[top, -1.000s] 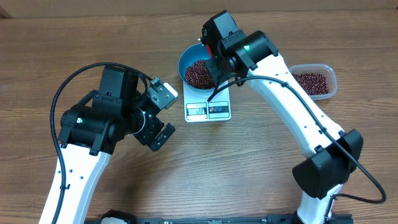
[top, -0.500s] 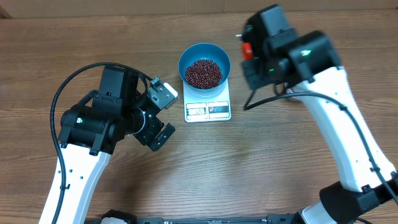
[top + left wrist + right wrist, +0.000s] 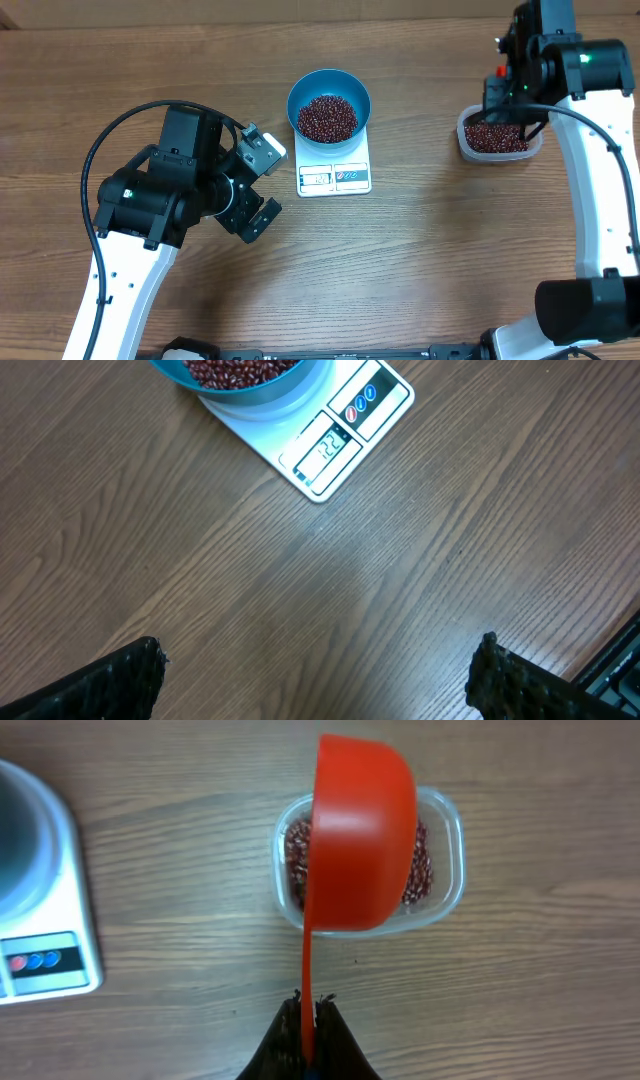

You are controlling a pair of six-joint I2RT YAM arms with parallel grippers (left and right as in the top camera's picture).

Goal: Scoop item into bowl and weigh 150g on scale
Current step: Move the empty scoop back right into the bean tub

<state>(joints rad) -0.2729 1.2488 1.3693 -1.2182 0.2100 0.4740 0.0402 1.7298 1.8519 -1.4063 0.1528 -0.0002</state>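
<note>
The blue bowl (image 3: 329, 105) stands on the white scale (image 3: 335, 177) and holds a heap of red-brown beans (image 3: 327, 117). My right gripper (image 3: 505, 95) is far to the right, over the clear container (image 3: 497, 138). In the right wrist view it (image 3: 308, 1005) is shut on the thin handle of the orange-red scoop (image 3: 365, 840). The scoop's cup hangs above that container (image 3: 445, 870), hiding most of the beans (image 3: 296, 860) in it. My left gripper (image 3: 255, 185) is open and empty, left of the scale. It (image 3: 318, 660) hovers over bare wood, with the scale (image 3: 340, 445) and bowl (image 3: 290, 390) ahead.
The clear container sits near the table's right back area, under the right arm's wrist. The scale's display panel faces the front. A black cable loops over my left arm (image 3: 150, 200).
My right arm has swung with the scoop from over the bowl rightward to above the clear container. The left arm has not moved.
</note>
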